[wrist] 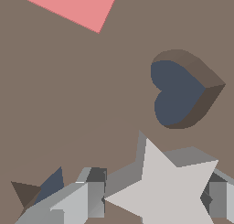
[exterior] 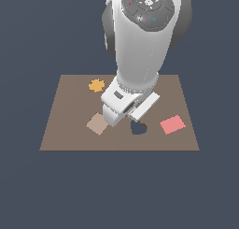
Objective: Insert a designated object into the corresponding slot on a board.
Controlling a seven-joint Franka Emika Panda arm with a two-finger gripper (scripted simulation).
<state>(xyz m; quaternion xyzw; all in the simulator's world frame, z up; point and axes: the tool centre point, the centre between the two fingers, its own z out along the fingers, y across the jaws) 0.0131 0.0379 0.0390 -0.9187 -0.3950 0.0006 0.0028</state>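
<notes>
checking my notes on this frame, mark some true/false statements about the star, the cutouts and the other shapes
1. The grey star sits between the pincer fingers. True.
2. The star already fills the star cutout. False: the cutout is open, beside the star.
3. The heart cutout is empty. True.
4. The pink rectangle lies off the board. False: it lies on it.
5. The orange shape is in the pincer. False: it lies apart on the board.

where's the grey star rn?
Wrist view: grey star sits between the pincer fingers, over the board, beside the heart cutout.
</notes>
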